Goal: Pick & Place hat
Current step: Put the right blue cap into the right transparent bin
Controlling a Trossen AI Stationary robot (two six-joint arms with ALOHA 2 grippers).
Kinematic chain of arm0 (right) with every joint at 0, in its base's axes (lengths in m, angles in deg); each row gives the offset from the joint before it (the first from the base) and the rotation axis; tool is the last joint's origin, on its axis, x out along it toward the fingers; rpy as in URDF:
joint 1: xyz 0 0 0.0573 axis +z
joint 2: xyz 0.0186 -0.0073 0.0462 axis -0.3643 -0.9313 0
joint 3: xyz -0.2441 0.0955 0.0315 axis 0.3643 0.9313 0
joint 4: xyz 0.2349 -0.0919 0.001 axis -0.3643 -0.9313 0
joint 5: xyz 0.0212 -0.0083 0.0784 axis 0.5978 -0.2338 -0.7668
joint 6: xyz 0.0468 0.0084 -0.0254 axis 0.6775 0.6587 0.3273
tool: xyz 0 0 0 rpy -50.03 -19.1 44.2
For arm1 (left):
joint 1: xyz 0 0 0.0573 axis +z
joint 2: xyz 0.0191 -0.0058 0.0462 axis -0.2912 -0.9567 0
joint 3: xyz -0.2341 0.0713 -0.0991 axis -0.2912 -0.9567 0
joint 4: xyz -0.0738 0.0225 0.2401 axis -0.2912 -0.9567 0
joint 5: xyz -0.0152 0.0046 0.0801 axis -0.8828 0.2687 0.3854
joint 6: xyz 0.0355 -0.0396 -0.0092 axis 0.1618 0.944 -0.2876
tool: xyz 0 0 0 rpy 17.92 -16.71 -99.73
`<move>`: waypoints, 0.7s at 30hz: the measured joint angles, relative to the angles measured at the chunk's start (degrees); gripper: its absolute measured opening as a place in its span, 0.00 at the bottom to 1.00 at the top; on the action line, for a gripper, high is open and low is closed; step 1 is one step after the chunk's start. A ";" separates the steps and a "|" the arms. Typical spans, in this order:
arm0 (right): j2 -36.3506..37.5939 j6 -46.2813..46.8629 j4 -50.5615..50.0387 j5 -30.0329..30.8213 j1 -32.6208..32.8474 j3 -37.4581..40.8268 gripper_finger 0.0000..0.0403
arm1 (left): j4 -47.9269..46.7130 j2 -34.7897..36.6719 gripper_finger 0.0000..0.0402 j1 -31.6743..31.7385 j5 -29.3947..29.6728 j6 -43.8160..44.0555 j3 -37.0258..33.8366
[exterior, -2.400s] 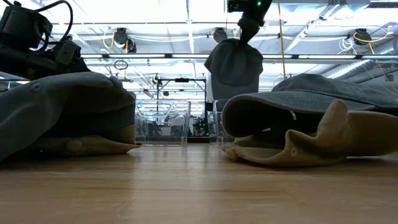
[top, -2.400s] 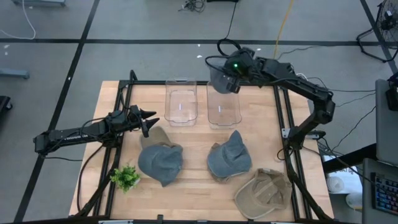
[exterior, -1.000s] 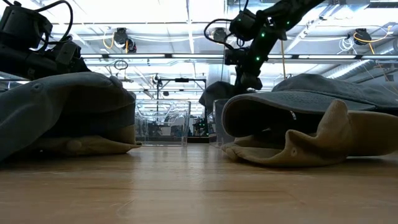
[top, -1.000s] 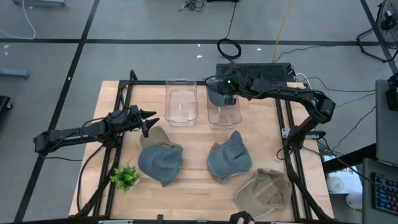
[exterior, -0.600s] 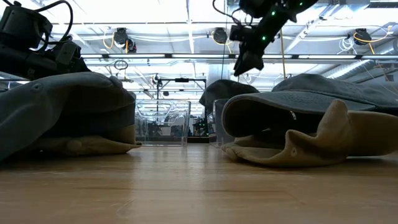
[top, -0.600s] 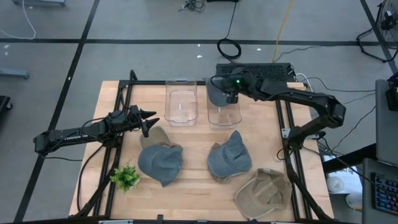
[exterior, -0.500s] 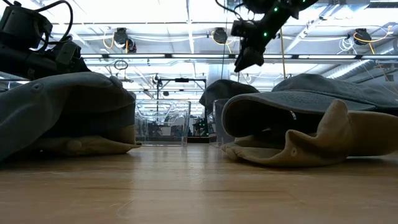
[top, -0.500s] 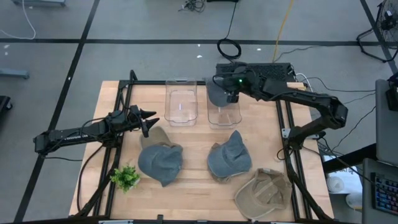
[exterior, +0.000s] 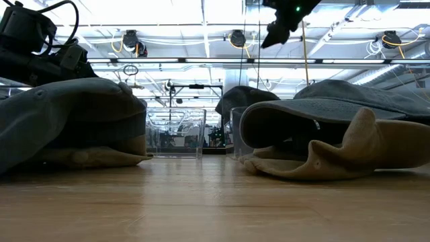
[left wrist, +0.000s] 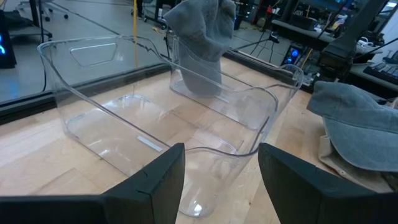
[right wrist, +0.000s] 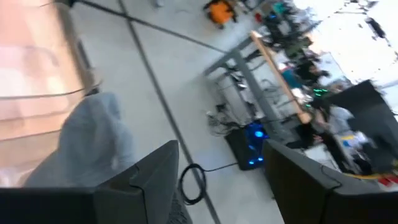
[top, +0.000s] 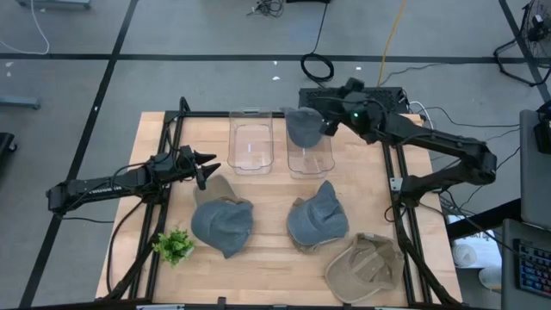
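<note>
- right hand [top: 325, 123] has let go of the grey hat [top: 301, 127] and pulled up and back from the bin since a second ago; before that it was down at the bin with the hat clamped.
- grey hat now sits in the right clear bin [top: 310, 155], draped at its far end, crown sticking up over the rim. in the left wrist view it stands upright against the far wall of that bin [left wrist: 202, 43].
- right hand fingers are apart, nothing between them; right wrist view shows the hat [right wrist: 87, 149] below and clear of the fingers [right wrist: 149, 180].
- low view: right hand [exterior: 279, 30] is high above the bin, well clear of the hat top [exterior: 245, 97].
- left hand [top: 207, 164] unchanged, parked at the table's left edge [top: 151, 172], beside the left clear bin [top: 250, 142]. fingers apart, holding nothing.
- left clear bin has no hat in it.
- on the table in front: grey cap [top: 222, 222] on the left with a tan piece under it, second grey cap [top: 318, 217] in the middle, tan cap [top: 366, 267] at the near right.
- small green plant [top: 174, 246] near the front-left corner.
</note>
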 joint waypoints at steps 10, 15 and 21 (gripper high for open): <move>3.54 -2.55 2.92 20.13 5.67 -0.02 0.55 | 0.01 0.00 0.53 -0.02 0.00 0.00 0.01; 3.91 -4.70 5.53 29.17 10.47 -0.02 0.55 | -0.02 0.00 0.53 0.00 0.00 0.00 -0.01; 3.91 -2.11 5.90 37.23 19.70 -2.06 0.55 | -0.02 0.00 0.53 0.00 0.00 0.00 -0.01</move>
